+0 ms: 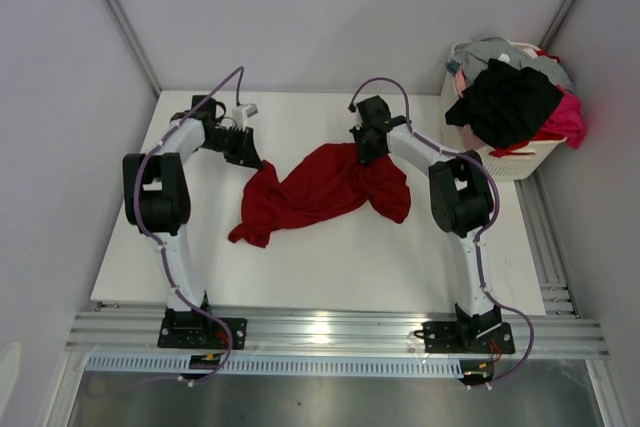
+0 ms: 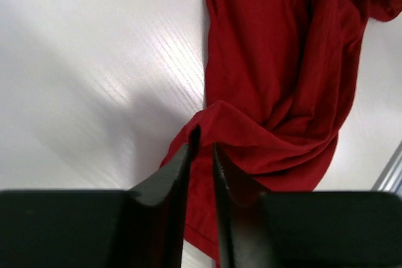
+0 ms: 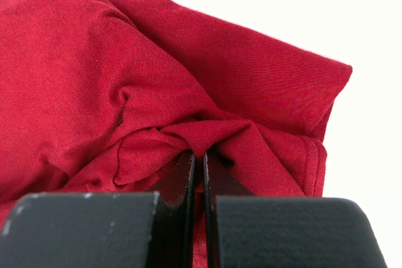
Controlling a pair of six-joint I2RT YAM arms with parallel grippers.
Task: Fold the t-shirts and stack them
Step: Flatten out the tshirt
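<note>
On the white table (image 1: 330, 267), the open room lies mostly to the near side. A broad bare band runs between the shirt and the aluminium rail (image 1: 330, 332) where both arms are bolted, and a narrower bare strip runs along the far edge by the wall. The left edge sits close behind the left arm's elbow, with a grey wall panel just beyond. A white laundry basket (image 1: 520, 162) crowds the far right corner, near the right arm's elbow. The dark red t-shirt (image 1: 320, 187) lies crumpled across the middle of the table. It is drawn out slantwise from far right to near left, twisted and heavily creased, with one lobe sagging toward the near right. The left gripper (image 1: 246, 155) is at the shirt's far left edge. Its fingers (image 2: 179, 171) are a narrow slit apart, with a raised ridge of red cloth caught between them. The right gripper (image 1: 368, 147) is at the shirt's far right end, its fingers (image 3: 179, 177) pressed together on a bunched gather of fabric, a stitched hem showing just beside it. In the basket a black t-shirt (image 1: 505, 102) lies on top, with grey cloth (image 1: 490, 47) behind it and pink cloth (image 1: 570, 119) spilling over the right rim.
</note>
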